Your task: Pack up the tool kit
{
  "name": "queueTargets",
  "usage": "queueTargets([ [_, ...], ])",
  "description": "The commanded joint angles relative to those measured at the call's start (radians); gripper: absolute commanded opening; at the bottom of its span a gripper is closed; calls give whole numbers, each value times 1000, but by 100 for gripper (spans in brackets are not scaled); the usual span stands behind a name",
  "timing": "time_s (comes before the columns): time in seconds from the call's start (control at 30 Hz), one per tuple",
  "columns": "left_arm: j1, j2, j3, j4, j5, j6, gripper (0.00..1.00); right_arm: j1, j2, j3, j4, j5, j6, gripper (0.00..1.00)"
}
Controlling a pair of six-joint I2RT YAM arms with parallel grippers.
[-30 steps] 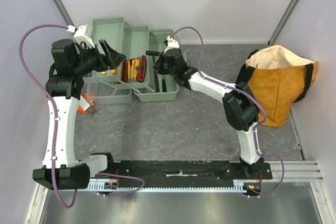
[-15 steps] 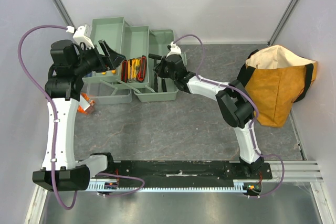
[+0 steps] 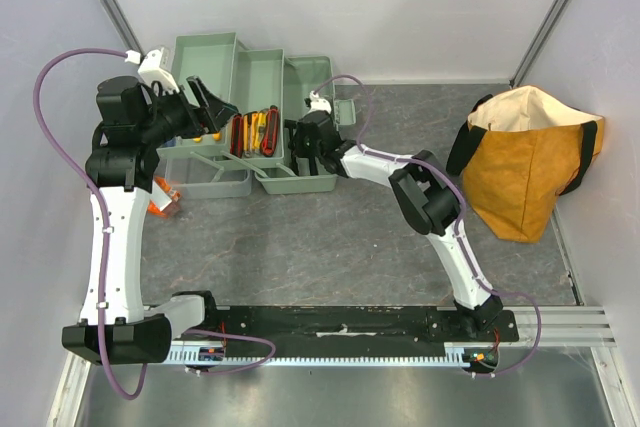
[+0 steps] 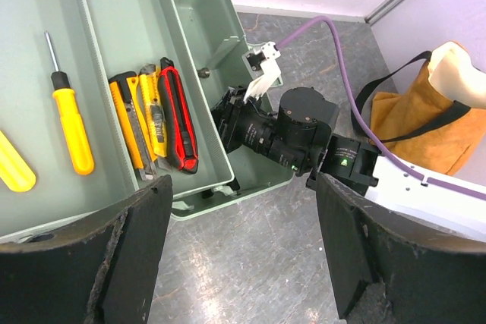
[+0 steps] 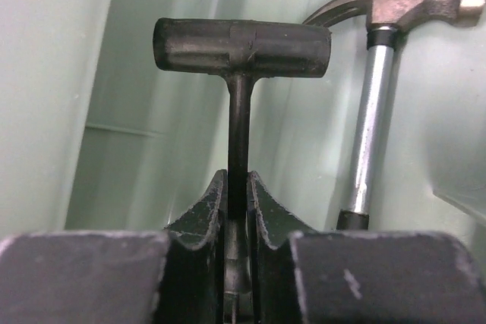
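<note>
R claw (image 5: 237, 187) shifted further into green plastic toolbox (image 3: 300, 185), pinching black T-handle tool (image 5: 241, 47), L claw (image 4: 243, 256) wide

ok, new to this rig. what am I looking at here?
Two white-and-black robot arms stand on a grey table. The overhead picture looks down from behind them; the other two come from wrist cameras. At the back left sits an open pale green plastic toolbox, at the right an orange-tan fabric bag. The left gripper hangs open over a tray of red and yellow utility knives and a yellow-handled screwdriver. The right gripper is shut on the shaft of a black T-handled tool, inside the box beside a steel-shafted hammer.
</note>
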Motion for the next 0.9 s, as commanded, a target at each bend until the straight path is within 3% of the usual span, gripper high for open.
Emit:
queueTargets([
  [0.0,-1,-8,1,-5,-56,-36,81,13,16,60,-21,-3,-47,25],
  [0.17,1,-1,22,-31,-125,-42,81,13,-39,40,-57,61,-62,54],
  [0.37,2,32,74,-42,-165,-44,81,4,-203,-23,-92,105,-122,55],
  [0.57,2,52,97,-10,-166,-59,81,-27,-379,-95,-119,41,-142,54],
  [0.73,2,48,91,19,-205,-53,81,-93,-551,-252,-133,75,-160,75],
  [0.87,2,55,93,36,-220,-50,81,-139,-550,-255,-248,31,-223,89],
])
